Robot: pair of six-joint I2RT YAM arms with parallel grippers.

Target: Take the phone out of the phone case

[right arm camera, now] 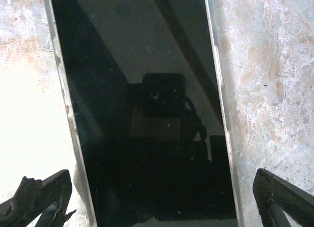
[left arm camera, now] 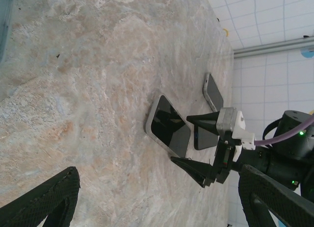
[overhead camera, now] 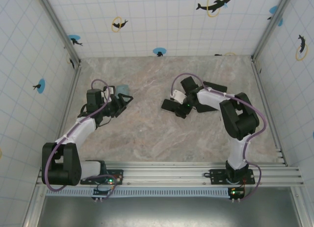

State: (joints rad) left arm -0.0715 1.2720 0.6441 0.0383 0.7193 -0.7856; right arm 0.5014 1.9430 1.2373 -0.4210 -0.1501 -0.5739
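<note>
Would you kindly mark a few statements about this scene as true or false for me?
1. The right pincer stands open over a dark-screened phone. True.
2. The left pincer is clamped on a phone. False: it is open and holds nothing.
3. The phone under the right pincer lies flat on the table. True.
4. The table is plain white. False: it is marbled beige and grey.
5. A light blue item lies beside the left pincer. True.
</note>
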